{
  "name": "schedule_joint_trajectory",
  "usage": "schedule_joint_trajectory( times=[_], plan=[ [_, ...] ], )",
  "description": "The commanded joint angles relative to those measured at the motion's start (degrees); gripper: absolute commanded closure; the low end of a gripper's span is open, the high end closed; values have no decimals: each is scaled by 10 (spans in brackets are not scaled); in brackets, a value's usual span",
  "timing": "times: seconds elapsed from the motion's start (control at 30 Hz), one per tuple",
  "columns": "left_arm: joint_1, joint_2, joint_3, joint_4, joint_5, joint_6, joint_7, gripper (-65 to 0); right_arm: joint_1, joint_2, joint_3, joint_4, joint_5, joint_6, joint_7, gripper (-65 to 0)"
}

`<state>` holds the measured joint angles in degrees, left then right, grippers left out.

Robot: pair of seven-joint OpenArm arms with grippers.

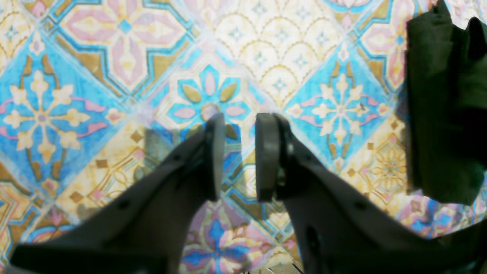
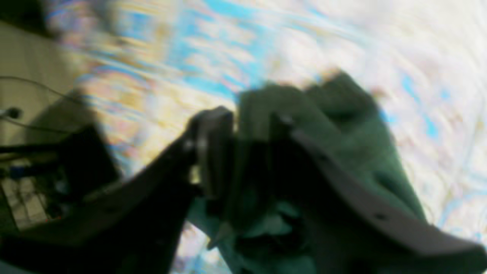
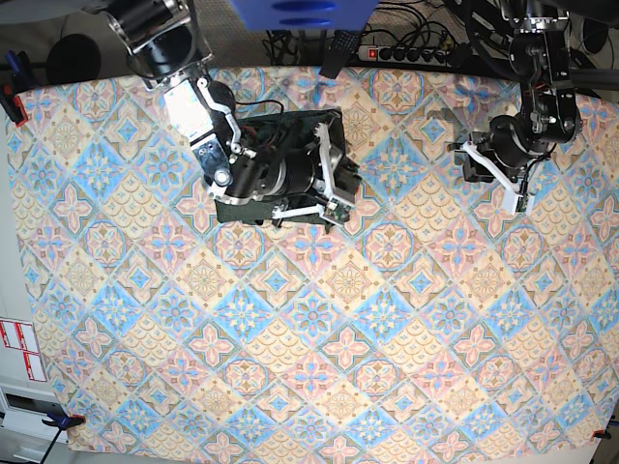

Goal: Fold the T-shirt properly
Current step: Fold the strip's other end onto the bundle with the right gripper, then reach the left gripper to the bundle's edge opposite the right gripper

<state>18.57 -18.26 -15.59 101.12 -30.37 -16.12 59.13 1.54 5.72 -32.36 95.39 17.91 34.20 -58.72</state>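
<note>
The dark olive T-shirt (image 3: pixel 298 130) lies bunched into a compact bundle at the back left of the patterned tablecloth (image 3: pixel 319 319). My right gripper (image 3: pixel 334 180) is above the bundle's right edge. In the blurred right wrist view its fingers (image 2: pixel 213 144) stand apart, and the T-shirt (image 2: pixel 354 125) fills the gap of the right gripper (image 2: pixel 251 118). My left gripper (image 3: pixel 476 162) hovers over bare cloth at the back right. In the left wrist view the left gripper (image 1: pixel 241 121) is open and holds nothing, and the T-shirt (image 1: pixel 441 114) shows at the far right.
A power strip (image 3: pixel 406 54) and cables run along the table's back edge. A blue object (image 3: pixel 300 12) hangs above the back middle. Red clamps (image 3: pixel 12 97) pin the tablecloth at its left edge, and labels (image 3: pixel 19 348) sit beyond the left side.
</note>
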Motion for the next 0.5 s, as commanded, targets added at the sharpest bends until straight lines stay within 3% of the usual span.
schedule_joint_trajectory(
  times=[0.0, 0.13, 0.3, 0.47],
  plan=[
    [-4, -8, -4, 9, -5, 0, -8, -137, 11, 22, 15, 22, 1, -3, 9, -224],
    [-4, -8, -3, 8, -5, 0, -8, -137, -6, 63, 34, 70, 1, -3, 9, -203],
    [-4, -6, 2, 11, -10, -1, -8, -137, -41, 86, 66, 101, 1, -3, 10, -196],
    [-5, -18, 90, 31, -11, -2, -8, -137, -50, 91, 126, 100, 1, -4, 9, -196]
  ],
)
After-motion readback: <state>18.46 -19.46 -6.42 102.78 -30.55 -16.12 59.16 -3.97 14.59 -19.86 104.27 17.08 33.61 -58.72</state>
